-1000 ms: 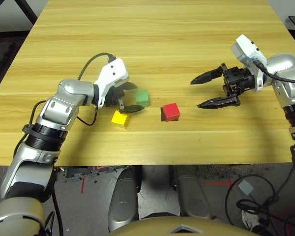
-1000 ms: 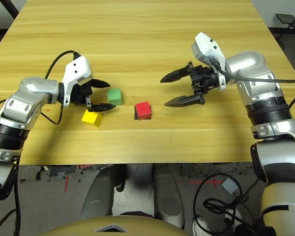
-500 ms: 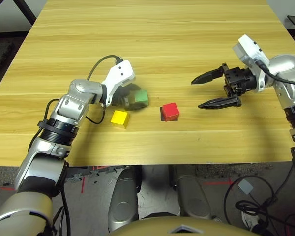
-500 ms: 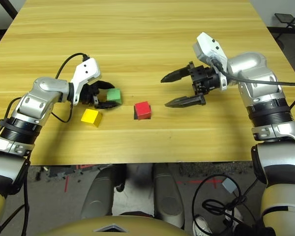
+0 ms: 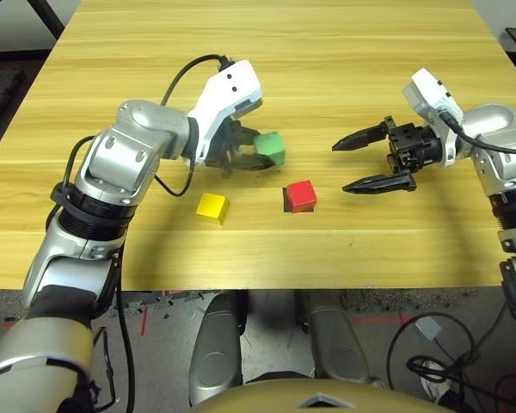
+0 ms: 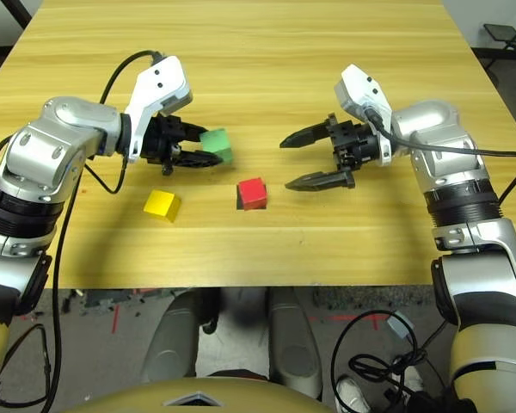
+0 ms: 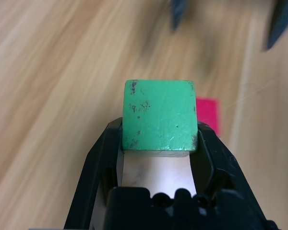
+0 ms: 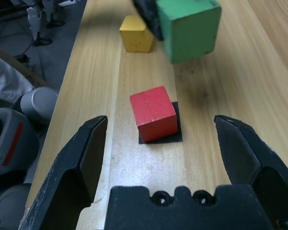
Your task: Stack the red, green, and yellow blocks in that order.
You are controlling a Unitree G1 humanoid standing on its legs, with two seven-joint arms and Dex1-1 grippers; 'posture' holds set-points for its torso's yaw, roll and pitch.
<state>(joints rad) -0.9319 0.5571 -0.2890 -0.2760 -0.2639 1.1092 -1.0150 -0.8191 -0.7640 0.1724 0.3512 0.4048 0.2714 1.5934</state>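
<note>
— Item one, my left gripper (image 7: 158,143): what does it hold?
— The green block (image 7: 159,115), pinched between my two fingers, raised off the table (image 5: 344,249).
— Item two, my right gripper (image 8: 161,143)?
— Open, nothing held, to the right of the red block (image 8: 153,112).
— Item three, that red block?
— Our landmark: resting on the black patch (image 8: 179,129), nothing on top.
— Item four, the yellow block (image 5: 212,207)?
— On the table, left of the red block.
— State of the stack?
— Base in place, I judge; green and yellow both remain to be stacked.

silver forearms (image 5: 120,159), white wrist housings (image 5: 226,95), black cables (image 5: 182,73)
</note>
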